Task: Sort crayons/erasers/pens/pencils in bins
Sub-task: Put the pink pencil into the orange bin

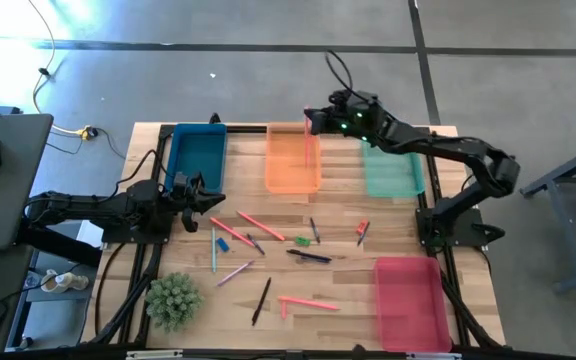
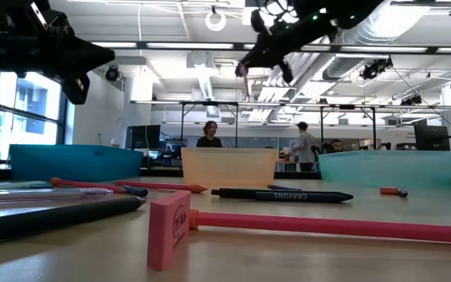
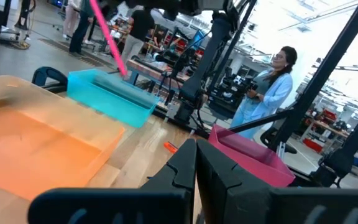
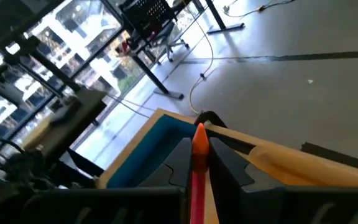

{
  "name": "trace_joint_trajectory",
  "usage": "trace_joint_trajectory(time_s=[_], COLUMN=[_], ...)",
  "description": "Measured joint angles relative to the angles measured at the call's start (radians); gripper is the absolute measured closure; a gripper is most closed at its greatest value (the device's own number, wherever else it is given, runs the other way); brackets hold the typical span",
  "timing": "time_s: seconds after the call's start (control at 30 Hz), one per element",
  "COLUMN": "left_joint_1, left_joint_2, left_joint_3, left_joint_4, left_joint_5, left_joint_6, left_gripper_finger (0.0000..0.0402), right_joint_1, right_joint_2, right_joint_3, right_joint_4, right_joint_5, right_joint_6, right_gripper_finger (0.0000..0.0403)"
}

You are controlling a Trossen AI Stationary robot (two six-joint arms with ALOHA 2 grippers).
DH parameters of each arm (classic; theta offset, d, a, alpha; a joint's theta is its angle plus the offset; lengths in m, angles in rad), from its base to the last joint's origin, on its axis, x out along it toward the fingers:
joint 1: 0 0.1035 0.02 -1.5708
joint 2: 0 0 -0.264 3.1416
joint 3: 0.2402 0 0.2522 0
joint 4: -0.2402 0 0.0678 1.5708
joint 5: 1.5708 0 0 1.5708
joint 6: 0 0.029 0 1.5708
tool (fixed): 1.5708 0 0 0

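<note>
My right gripper (image 1: 313, 122) hangs over the far end of the orange bin (image 1: 293, 160), shut on a salmon-pink stick (image 3: 109, 38). My left gripper (image 1: 200, 188) is shut and empty, above the table just near of the dark blue bin (image 1: 198, 155). The teal-green bin (image 1: 393, 170) stands right of the orange one, and the red-pink bin (image 1: 413, 300) at the near right. Several pink sticks (image 1: 260, 226), dark pens (image 1: 310, 257) and small erasers (image 1: 301, 241) lie loose on the table's middle. My right gripper pinches the salmon-pink stick between its two fingers. The stick runs across the fingers, and its pointed end (image 4: 199, 134) reaches past the fingertips. It is lifted clear and slants downward above the orange bin.
A small green plant (image 1: 173, 300) stands at the near left. A pink block (image 2: 169, 227) and a long pink stick (image 2: 327, 225) lie near the table's front edge. A dark desk stands off the table's left side. People stand in the room beyond the table.
</note>
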Motion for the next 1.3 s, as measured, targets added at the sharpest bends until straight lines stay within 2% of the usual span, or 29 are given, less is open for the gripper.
trace_joint_trajectory(time_s=[0.3,0.5,0.9,1.3], left_joint_1=[0.0,0.0,0.0,0.0], left_joint_2=[0.0,0.0,0.0,0.0], left_joint_3=[0.0,0.0,0.0,0.0], left_joint_4=[0.0,0.0,0.0,0.0], left_joint_5=[0.0,0.0,0.0,0.0], left_joint_6=[0.0,-0.002,0.0,-0.001], left_gripper_finger=[0.0401,0.0401,0.0401,0.0401], right_joint_1=[0.001,0.001,0.004,0.03], right_joint_2=[0.243,0.342,0.36,0.381], right_joint_3=[0.14,0.163,0.163,0.163], right_joint_4=[-0.028,-0.05,-0.138,-0.176], right_joint_5=[-0.022,-0.033,0.003,0.042], right_joint_6=[-0.086,-0.102,-0.183,-0.179], right_gripper_finger=[0.0382,0.0382,0.0382,0.0382])
